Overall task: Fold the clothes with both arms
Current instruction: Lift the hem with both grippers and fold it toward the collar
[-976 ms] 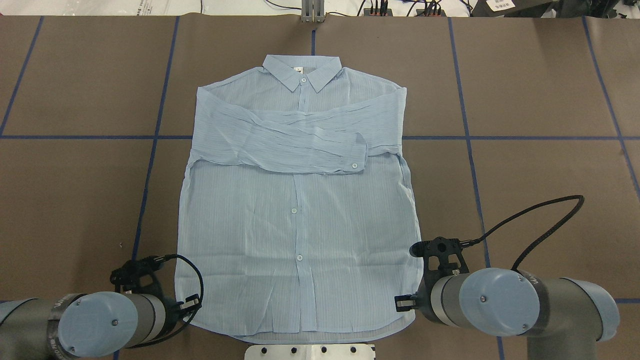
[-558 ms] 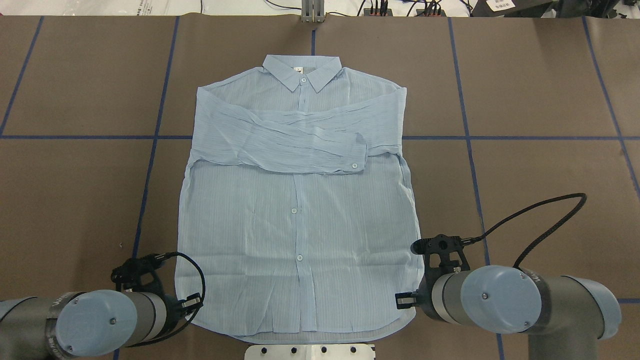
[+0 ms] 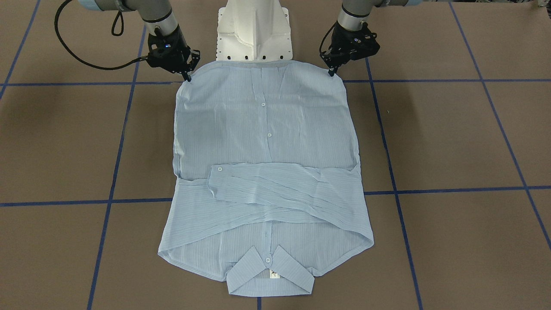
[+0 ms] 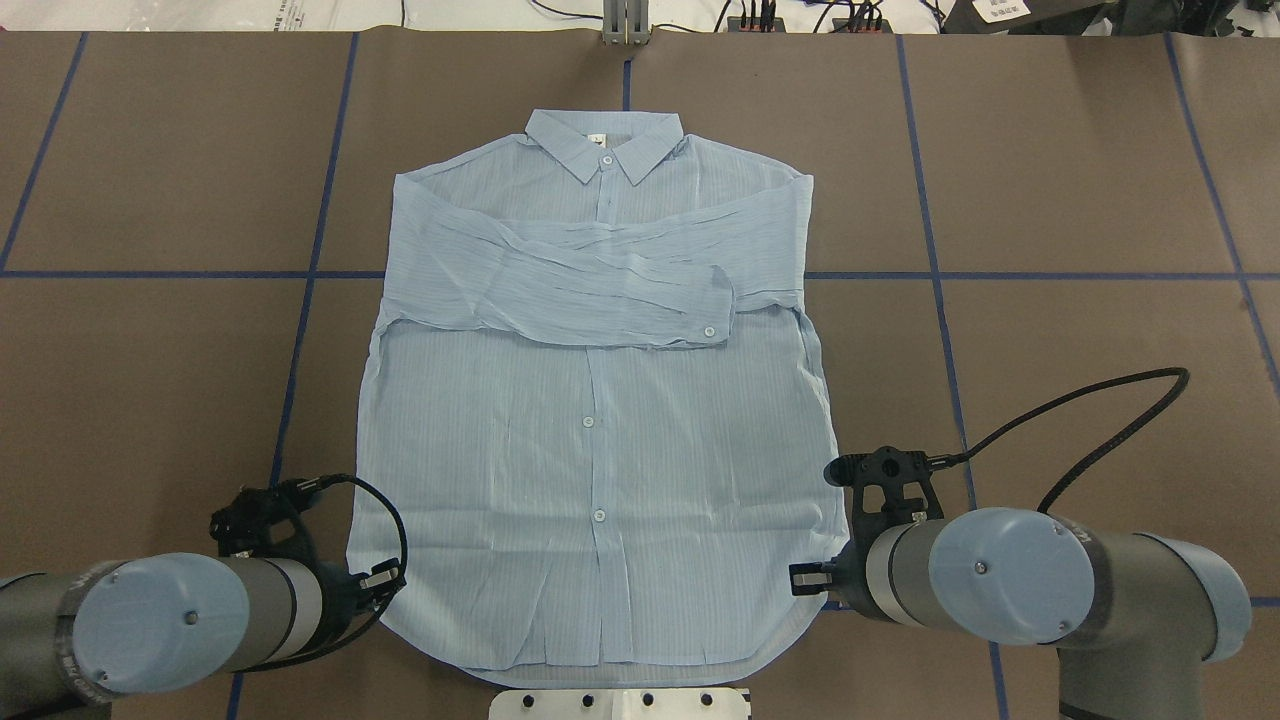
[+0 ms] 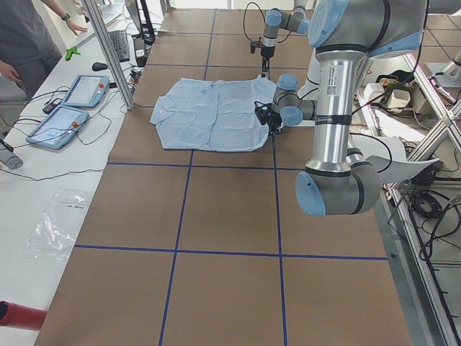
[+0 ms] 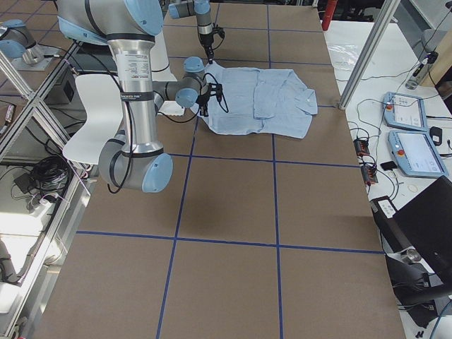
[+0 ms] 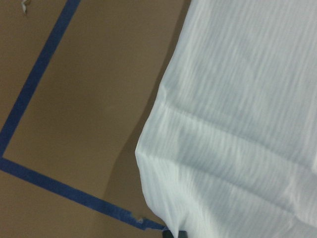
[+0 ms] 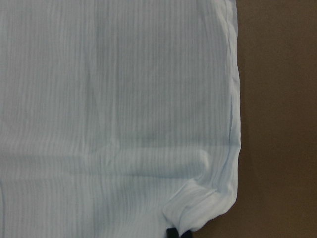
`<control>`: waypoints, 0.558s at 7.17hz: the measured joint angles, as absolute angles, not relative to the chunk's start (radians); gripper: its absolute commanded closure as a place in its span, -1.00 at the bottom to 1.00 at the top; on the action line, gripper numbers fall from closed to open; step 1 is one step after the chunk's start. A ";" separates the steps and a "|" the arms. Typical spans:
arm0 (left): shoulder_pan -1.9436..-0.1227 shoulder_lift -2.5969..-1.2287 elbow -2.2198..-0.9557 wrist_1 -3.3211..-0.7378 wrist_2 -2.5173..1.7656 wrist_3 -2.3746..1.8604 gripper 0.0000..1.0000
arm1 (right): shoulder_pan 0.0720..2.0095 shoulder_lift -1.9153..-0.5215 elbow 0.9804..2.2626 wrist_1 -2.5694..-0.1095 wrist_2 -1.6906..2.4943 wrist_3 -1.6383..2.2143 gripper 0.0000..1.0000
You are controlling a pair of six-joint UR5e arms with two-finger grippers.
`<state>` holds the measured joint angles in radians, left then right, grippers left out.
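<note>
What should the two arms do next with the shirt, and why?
Probably lift both hem corners together. The left gripper and right gripper each seem pinched on a near corner of the shirt, and its sleeves already lie folded across the chest, so the hem can go toward the collar.

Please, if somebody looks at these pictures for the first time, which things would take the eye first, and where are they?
First is the pale-blue shirt, lying flat in the middle of the brown table with its collar on the far side from the robot and its sleeves folded across the chest. Next are the black grippers: the left gripper and the right gripper each seem to pinch a hem corner nearest the robot.
</note>
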<state>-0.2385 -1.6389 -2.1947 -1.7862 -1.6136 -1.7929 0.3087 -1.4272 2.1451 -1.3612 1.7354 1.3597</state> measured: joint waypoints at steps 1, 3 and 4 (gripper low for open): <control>-0.266 -1.638 -2.199 -1.785 -1.621 -1.754 1.00 | 0.361 -1.426 2.146 -1.339 1.796 1.358 1.00; -0.316 -1.637 -2.202 -1.784 -1.657 -1.685 1.00 | 0.454 -1.424 2.147 -1.321 1.892 1.349 1.00; -0.340 -1.642 -2.205 -1.784 -1.680 -1.668 1.00 | 0.487 -1.416 2.146 -1.320 1.925 1.346 1.00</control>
